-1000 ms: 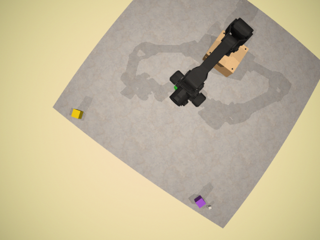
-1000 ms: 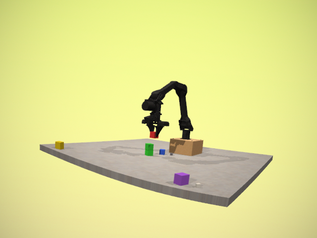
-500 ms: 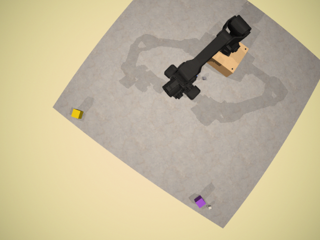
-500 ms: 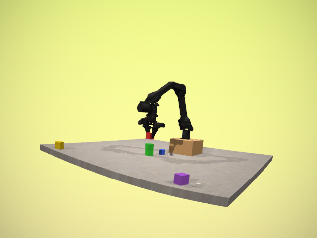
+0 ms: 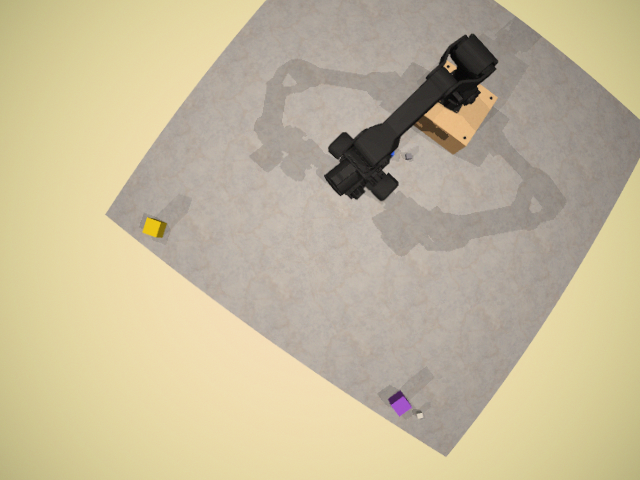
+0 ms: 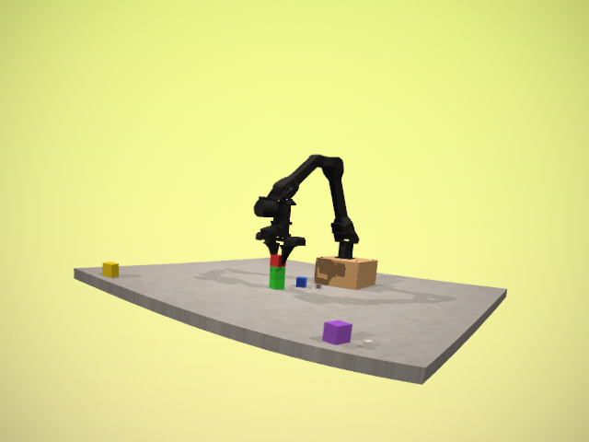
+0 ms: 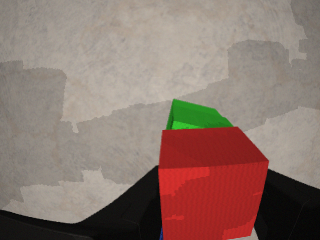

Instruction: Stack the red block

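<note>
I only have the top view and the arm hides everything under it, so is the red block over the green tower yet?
Observer: Yes. In the exterior view the red block sits directly above the green tower, apparently touching its top.
Operator: Has the gripper let go?
Observer: No, the gripper is shut on the red block.
Operator: Is it lined up?
Observer: Not squarely. In the wrist view, green shows past the block's far edge.
</note>
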### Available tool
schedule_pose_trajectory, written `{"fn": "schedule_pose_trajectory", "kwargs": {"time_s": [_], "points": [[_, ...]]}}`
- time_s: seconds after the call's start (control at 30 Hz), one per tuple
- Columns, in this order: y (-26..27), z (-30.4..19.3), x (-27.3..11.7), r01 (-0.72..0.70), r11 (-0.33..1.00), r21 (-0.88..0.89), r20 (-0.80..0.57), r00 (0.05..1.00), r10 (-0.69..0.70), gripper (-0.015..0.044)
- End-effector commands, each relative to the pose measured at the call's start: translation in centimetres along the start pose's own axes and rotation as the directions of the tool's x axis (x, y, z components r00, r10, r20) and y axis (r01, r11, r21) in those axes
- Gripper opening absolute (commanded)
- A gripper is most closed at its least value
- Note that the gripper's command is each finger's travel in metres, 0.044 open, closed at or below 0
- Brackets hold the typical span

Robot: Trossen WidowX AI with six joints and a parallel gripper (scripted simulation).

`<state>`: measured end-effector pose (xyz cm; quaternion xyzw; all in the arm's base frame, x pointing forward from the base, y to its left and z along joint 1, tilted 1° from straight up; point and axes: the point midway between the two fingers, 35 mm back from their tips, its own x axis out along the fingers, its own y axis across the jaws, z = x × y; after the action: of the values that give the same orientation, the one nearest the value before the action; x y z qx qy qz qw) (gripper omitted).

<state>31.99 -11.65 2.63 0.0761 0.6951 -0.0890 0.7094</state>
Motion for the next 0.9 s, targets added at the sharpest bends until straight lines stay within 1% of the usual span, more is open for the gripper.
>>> {"fn": "schedule_pose_trajectory", "kwargs": {"time_s": [0.0,0.73,0.87], "points": [[-0.06,-0.07,0.21,0.004,1.000,-0.004,-0.003,1.000,-0.004,0.0000],[-0.05,-0.06,-0.03,0.004,1.000,-0.004,-0.003,1.000,-0.004,0.0000],[0.01,-0.07,0.17,0.000,1.000,0.000,-0.002,1.000,0.000,0.0105]]}}
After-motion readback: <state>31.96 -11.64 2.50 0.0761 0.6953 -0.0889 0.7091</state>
